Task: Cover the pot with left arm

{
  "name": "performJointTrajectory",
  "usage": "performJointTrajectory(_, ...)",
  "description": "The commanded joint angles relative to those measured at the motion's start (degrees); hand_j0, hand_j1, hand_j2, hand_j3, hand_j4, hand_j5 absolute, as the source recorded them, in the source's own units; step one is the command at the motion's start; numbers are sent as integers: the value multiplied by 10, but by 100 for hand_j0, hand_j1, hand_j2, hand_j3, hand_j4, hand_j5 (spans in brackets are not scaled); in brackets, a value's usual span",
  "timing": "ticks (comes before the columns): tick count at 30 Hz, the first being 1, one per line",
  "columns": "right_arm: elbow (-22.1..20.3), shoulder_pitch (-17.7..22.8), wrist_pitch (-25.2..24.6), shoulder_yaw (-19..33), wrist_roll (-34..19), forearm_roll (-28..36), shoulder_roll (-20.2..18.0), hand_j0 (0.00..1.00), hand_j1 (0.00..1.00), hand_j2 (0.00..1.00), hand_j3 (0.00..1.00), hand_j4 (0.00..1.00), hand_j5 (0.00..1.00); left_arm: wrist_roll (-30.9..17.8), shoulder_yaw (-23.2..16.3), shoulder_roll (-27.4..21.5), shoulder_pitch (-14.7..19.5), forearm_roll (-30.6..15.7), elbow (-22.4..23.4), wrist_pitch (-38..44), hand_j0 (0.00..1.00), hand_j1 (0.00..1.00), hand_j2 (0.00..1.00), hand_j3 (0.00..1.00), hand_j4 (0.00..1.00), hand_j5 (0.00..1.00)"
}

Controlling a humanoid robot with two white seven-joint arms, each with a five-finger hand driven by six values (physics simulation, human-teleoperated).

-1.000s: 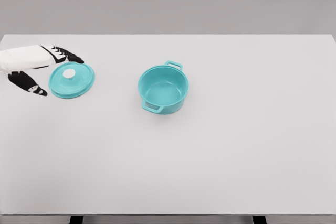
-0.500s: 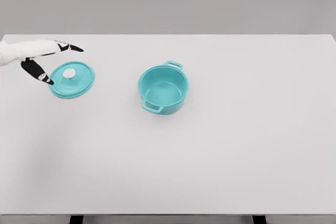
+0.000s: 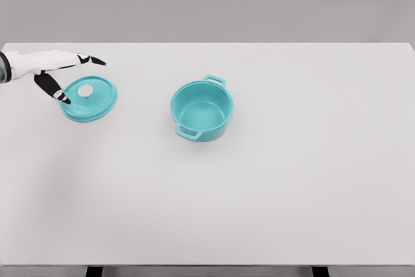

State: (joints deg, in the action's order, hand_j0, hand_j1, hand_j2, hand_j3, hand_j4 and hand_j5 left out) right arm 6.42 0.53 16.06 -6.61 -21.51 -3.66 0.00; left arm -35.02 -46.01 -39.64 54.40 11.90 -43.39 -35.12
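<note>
**Left hand poised at the lid, pot waiting off to the right**

At the far left of the white desk (image 3: 272, 186), the left hand (image 3: 59, 74) reaches in from the edge, fingers spread, a dark-tipped finger (image 3: 94, 61) stretched out above the back rim of the lid and the thumb (image 3: 53, 89) angled down at its near-left rim. It holds nothing yet; whether the thumb tip actually touches the rim I cannot tell.

The teal lid (image 3: 91, 99) lies flat on the desk, its pale knob (image 3: 85, 90) facing up, just to the right of the thumb. So the thing to grab lies directly rightward of the hand, almost inside the open span between finger and thumb.

The teal pot (image 3: 202, 110) stands upright and uncovered near the desk's middle, well apart from the lid and further right along the same line, its two loop handles pointing back-right and front-left.

The right arm is nowhere in sight, so the left is plainly the one placed for this. I'd judge the grasp is still to come.
</note>
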Motion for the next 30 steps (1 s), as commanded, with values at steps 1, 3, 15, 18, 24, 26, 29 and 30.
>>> performJointTrajectory(1, 0, 0, 0, 0, 0, 0, 0, 100, 100, 100, 100, 100, 100, 0, 1, 7, 0, 16, 25, 1, 100, 100, 100, 100, 100, 100)
performJointTrajectory(3, 0, 0, 0, 0, 0, 0, 0, 100, 100, 100, 100, 100, 100, 0, 1, 11, 2, 16, 28, 1, 96, 96, 96, 96, 96, 96)
performJointTrajectory(15, 0, 0, 0, 0, 0, 0, 0, 100, 100, 100, 100, 100, 100, 0, 4, 40, 5, 21, 57, 1, 87, 87, 87, 87, 87, 87)
performJointTrajectory(18, 0, 0, 0, -1, 0, 0, 0, 100, 100, 100, 100, 100, 100, 0, 5, 39, 8, 21, 59, 1, 86, 86, 86, 86, 86, 86)
performJointTrajectory(24, 0, 0, 0, 0, 0, 0, 0, 100, 100, 100, 100, 100, 100, 0, 4, 35, 8, 19, 58, 1, 86, 86, 86, 86, 86, 86)
performJointTrajectory(26, 0, 0, 0, 0, 0, 0, 0, 100, 100, 100, 100, 100, 100, 0, 4, 34, 8, 19, 59, 1, 86, 86, 86, 86, 86, 86)
performJointTrajectory(29, 0, 0, 0, 0, 0, 0, 0, 100, 100, 100, 100, 100, 100, 0, 4, 36, 8, 21, 60, 1, 86, 86, 86, 86, 86, 86)
performJointTrajectory(30, 0, 0, 0, 0, 0, 0, 0, 100, 100, 100, 100, 100, 100, 0, 4, 36, 9, 22, 65, 1, 86, 86, 86, 86, 86, 86)
